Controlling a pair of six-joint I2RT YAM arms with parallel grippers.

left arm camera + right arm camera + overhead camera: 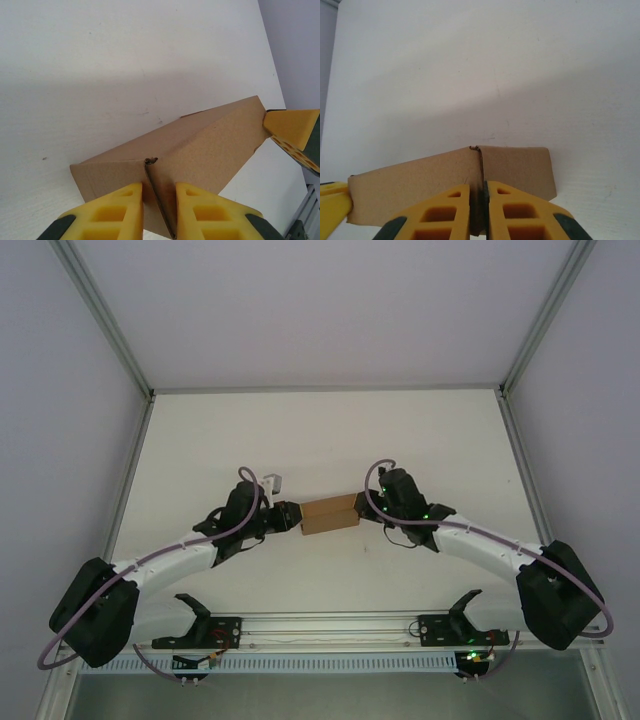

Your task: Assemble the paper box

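Yellow fingers of the left pincer sit close on either side of the end fold of the paper box, apparently gripping it. At the opposite end, the right pincer is closed almost completely, with a thin cardboard seam nipped between its pads. The plain brown box, only partly formed, hangs between the two arms at the middle of the white desk. Whether its underside touches the surface cannot be told.

The risk lies in the grips. Each one holds only a narrow fold, so if the arms pull apart the seam could tear or spring open. If they push together the long panel could buckle, and an uneven twist could crease it. A pad slipping off its seam would drop that end and undo the fold.

The small pale shape at the left wrist is its camera bracket, part of the arm. Purple cables loop beside both wrists and could snag. The metal rail along the near edge sits well apart from the work.
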